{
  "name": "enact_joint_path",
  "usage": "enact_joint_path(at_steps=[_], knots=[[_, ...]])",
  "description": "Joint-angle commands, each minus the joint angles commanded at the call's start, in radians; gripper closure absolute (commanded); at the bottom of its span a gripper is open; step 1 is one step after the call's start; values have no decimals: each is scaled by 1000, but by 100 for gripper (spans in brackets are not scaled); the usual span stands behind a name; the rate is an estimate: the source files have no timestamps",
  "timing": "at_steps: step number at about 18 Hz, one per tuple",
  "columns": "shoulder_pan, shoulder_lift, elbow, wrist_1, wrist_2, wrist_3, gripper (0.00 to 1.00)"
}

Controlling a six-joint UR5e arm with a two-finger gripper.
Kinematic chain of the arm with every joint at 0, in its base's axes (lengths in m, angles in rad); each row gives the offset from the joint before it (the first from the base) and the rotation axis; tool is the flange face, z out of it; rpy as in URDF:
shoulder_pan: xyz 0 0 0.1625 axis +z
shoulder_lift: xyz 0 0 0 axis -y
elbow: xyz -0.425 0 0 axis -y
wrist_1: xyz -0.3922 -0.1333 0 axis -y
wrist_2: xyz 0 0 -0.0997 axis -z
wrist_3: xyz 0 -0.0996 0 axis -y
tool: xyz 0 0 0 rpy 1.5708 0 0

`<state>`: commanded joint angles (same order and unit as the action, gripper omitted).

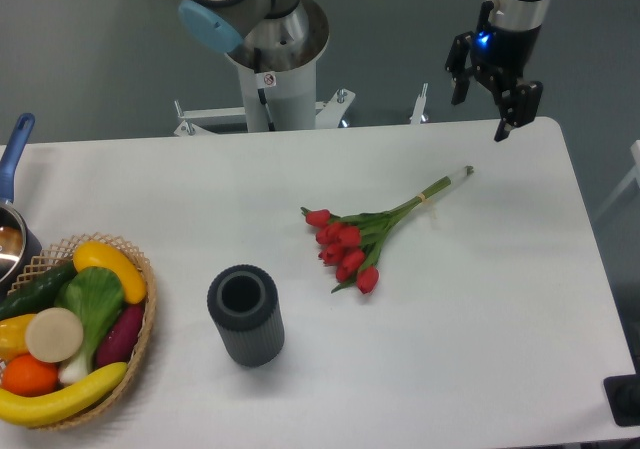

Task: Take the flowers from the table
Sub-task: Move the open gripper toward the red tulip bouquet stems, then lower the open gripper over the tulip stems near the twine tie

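Note:
The flowers (352, 244), a bunch of red tulips with green leaves, lie flat on the white table (500, 299) near its middle. Their long green stems (430, 195) point up and to the right. My gripper (482, 111) hangs above the table's far right edge, up and to the right of the stem ends. Its two dark fingers are spread apart and hold nothing.
A dark grey ribbed cylinder vase (245, 315) stands upright left of the flowers. A wicker basket of vegetables (70, 329) sits at the front left corner. A pot with a blue handle (12, 219) is at the left edge. The arm's base (275, 59) stands behind the table.

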<state>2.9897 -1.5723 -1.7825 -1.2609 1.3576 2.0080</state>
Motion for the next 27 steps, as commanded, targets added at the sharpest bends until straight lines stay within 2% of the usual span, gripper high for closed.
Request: enact_joint_path(at_steps=[8, 11, 15, 24, 25, 27], knots=[[-8, 0, -9, 20, 2, 20, 0], [-12, 3, -32, 32, 5, 11, 0], [-23, 8, -69, 83, 3, -124, 0], [-121, -49, -94, 95, 2, -253, 0], [-132, -60, -97, 116, 2, -253, 0], [-146, -74, -135, 199, 5, -255, 0]])
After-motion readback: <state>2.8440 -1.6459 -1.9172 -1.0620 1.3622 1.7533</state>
